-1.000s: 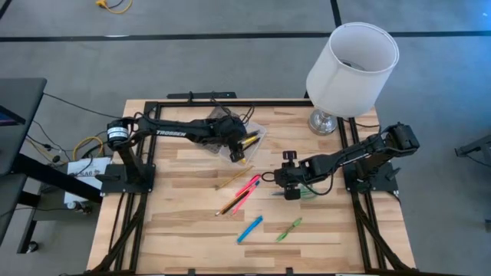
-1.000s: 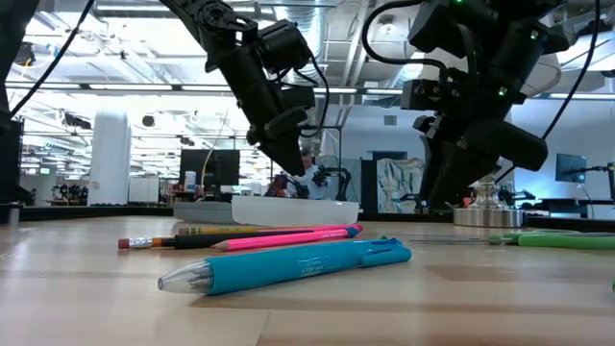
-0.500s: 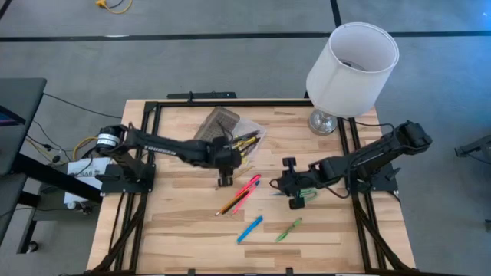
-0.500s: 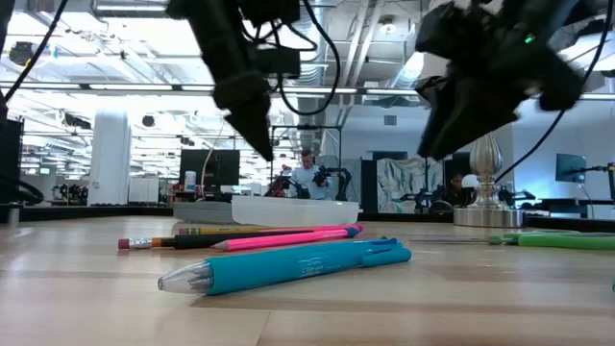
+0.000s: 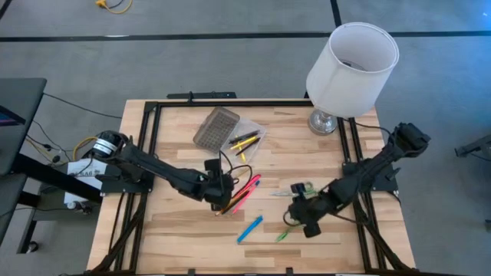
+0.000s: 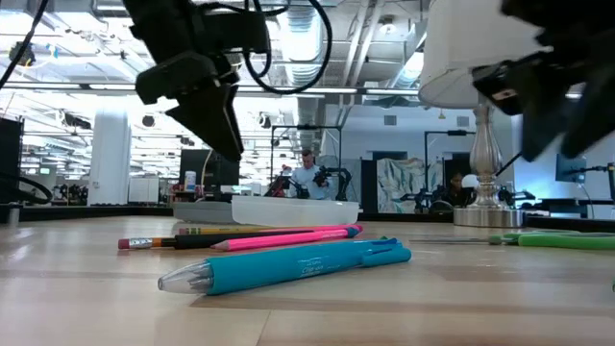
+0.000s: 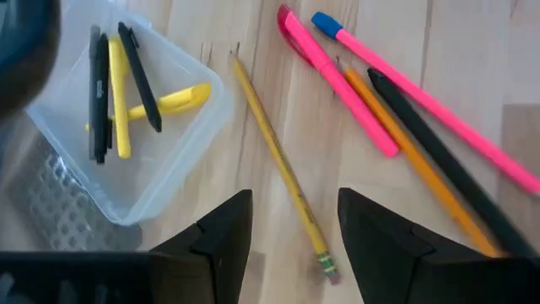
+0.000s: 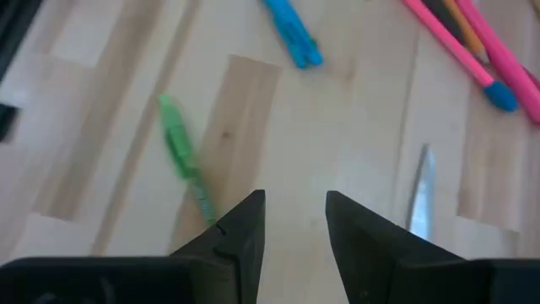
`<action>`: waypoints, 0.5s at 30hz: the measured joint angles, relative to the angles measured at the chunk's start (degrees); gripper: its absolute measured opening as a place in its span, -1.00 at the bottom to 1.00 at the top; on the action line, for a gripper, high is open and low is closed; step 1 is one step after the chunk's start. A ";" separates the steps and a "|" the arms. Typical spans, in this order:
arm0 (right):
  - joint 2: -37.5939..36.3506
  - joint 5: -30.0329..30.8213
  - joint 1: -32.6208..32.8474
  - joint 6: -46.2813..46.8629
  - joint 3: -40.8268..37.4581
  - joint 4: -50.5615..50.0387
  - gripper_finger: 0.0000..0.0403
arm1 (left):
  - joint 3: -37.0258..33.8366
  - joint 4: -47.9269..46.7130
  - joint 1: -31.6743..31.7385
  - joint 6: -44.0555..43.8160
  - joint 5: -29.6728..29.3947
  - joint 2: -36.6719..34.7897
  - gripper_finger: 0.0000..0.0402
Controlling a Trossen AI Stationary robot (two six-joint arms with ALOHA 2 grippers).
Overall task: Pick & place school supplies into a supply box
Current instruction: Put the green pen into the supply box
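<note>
Pale wood planks (image 5: 176,222) run under both my arms, with the loose supplies scattered across the middle of the table. Nearest my left gripper (image 7: 294,221), whose fingers stand parted with nothing between them, lies a yellow pencil (image 7: 278,165). Its eraser end sits just ahead of the gap between my fingers and its long axis runs away from them, slightly slanted, so I judge I would have to turn the wrist little, if at all, to close on its sides. Just beyond it lie the pink pens (image 7: 337,80), an orange pencil (image 7: 413,156) and a dark pen (image 7: 443,165), bunched close and roughly parallel. Farther off on the other side sits the supply box (image 7: 164,127), its clear tray holding dark and yellow pens, and its grey lid (image 5: 215,126) lies beside it.

My right gripper (image 8: 294,221) hovers lower on the table, fingers also apart and empty. The green marker (image 8: 181,165) lies just off one fingertip, running roughly along my reach. The scissors (image 8: 419,198) lie off the other, and the blue marker (image 8: 291,38) is farther ahead. My right arm is nearer these three; my left is nearer the pencil cluster and the box.
</note>
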 joint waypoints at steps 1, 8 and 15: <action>0.00 0.49 1.03 0.27 0.00 0.17 -0.40 | 0.00 0.09 -0.44 -1.37 -0.31 0.00 -0.15; 3.81 2.63 5.79 1.64 -0.03 4.82 -0.40 | 0.00 0.99 -2.52 -5.20 -4.67 0.00 -0.15; 10.60 2.20 6.39 -1.39 0.50 8.40 -0.40 | 0.00 2.61 -2.69 -5.60 -6.47 0.00 -0.15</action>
